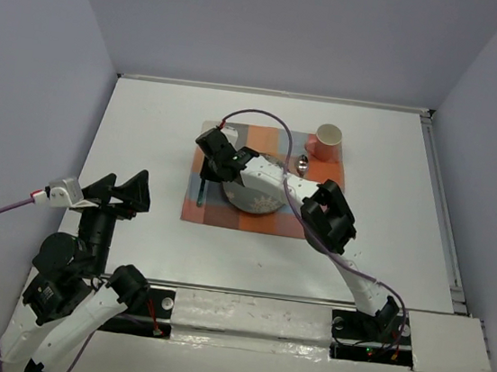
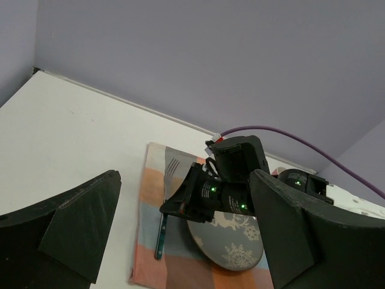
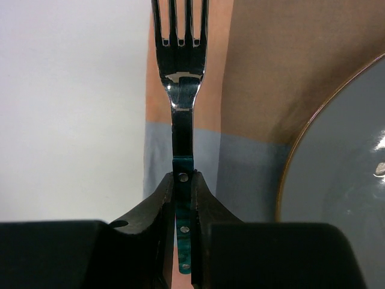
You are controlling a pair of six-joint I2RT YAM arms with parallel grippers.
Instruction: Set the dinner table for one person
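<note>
Two arms sit at the near edge of the dinner table in the top view. On the middle of its white top lies a checked cloth bearing a grey plate. An orange cup stands at the cloth's far right corner, and a spoon lies between cup and plate. The right arm reaches across the plate, and the right gripper is down over a fork lying along the cloth's left side. The left gripper hovers over the table's left part, well apart from the cloth, jaws spread wide.

From the left wrist, its two dark fingers stand far apart at the lower corners. Beyond them the right gripper sits on the fork's teal handle, beside the snowflake-patterned plate.

From the right wrist, the fingers press against both sides of the teal handle, pinching it. The tines point away over the cloth, with white table on the left and the plate's rim on the right.
</note>
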